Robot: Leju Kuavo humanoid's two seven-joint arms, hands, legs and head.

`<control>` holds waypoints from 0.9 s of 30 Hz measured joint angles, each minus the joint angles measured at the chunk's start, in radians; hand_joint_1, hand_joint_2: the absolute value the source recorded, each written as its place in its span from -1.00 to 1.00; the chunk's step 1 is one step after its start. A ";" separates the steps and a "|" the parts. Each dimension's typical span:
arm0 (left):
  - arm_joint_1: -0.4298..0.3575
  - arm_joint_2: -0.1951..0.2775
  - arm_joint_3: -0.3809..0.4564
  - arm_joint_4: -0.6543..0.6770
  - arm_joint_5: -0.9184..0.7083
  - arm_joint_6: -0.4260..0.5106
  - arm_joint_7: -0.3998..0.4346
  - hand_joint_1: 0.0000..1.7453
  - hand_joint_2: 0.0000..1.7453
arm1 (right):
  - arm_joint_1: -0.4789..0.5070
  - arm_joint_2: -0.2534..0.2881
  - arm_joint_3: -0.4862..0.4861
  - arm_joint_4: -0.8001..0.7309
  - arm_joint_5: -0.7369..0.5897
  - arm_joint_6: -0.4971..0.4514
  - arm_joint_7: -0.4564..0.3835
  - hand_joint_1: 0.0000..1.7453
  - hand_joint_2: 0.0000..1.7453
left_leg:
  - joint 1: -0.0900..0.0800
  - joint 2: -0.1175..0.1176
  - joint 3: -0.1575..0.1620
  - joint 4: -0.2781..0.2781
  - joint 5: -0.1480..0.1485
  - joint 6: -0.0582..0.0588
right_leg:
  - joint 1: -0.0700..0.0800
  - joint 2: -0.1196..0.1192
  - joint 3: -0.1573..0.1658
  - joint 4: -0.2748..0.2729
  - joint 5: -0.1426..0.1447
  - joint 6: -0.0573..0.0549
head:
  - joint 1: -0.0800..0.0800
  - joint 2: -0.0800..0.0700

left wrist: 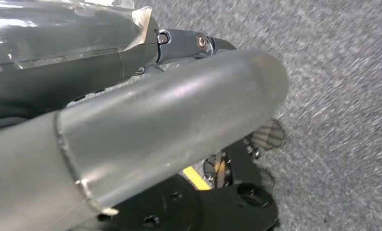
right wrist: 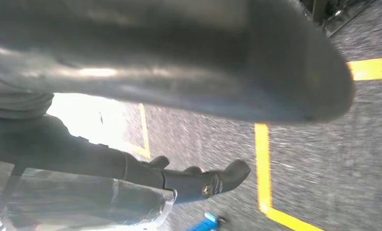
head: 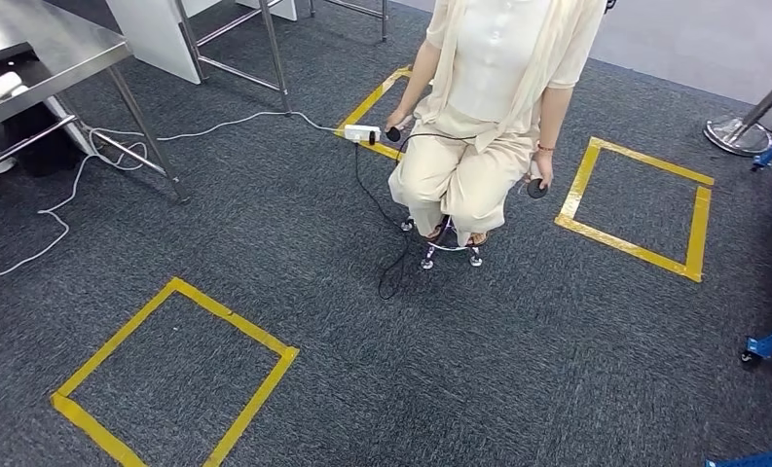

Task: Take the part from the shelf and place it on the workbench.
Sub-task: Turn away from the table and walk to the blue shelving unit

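Person (head: 479, 117) sits on stool (head: 447, 248) amid yellow tape squares (head: 172, 379) on grey carpet (head: 459, 370), steel bench (head: 41, 49) beyond; left robot hand (left wrist: 145, 120) and right robot hand (right wrist: 179, 72) grip undeterminable; part location undeterminable.

The head view looks forward and down from high up onto the carpet (head: 382, 370), its yellow tape (head: 177, 375) squares and a seated person (head: 489, 117). Each wrist view sits close behind its robot hand, left (left wrist: 145, 130) and right (right wrist: 179, 62), facing the same carpet and tape.
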 joint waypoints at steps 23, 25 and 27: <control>0.004 -0.002 -0.004 0.000 -0.017 0.002 -0.002 -1.00 -1.00 | 0.006 0.006 -0.023 0.000 -0.014 -0.016 0.003 -1.00 -1.00 | 0.008 -0.007 -0.035 0.129 -0.061 -0.047 | -0.006 0.002 0.042 -0.056 0.036 -0.034 | -0.005 0.000; 0.004 -0.001 -0.004 0.000 -0.019 0.002 -0.002 -1.00 -1.00 | 0.003 0.008 -0.023 0.000 -0.014 -0.016 0.003 -1.00 -1.00 | 0.009 -0.038 0.002 0.042 -0.033 -0.041 | -0.002 0.023 0.034 -0.050 0.037 -0.025 | -0.005 0.000; 0.002 -0.001 -0.004 0.000 -0.020 0.002 -0.002 -1.00 -1.00 | 0.004 0.009 -0.024 0.000 -0.014 -0.016 0.003 -1.00 -1.00 | 0.001 -0.034 0.005 0.027 -0.032 -0.030 | -0.002 0.040 0.020 -0.051 0.042 -0.010 | -0.005 0.000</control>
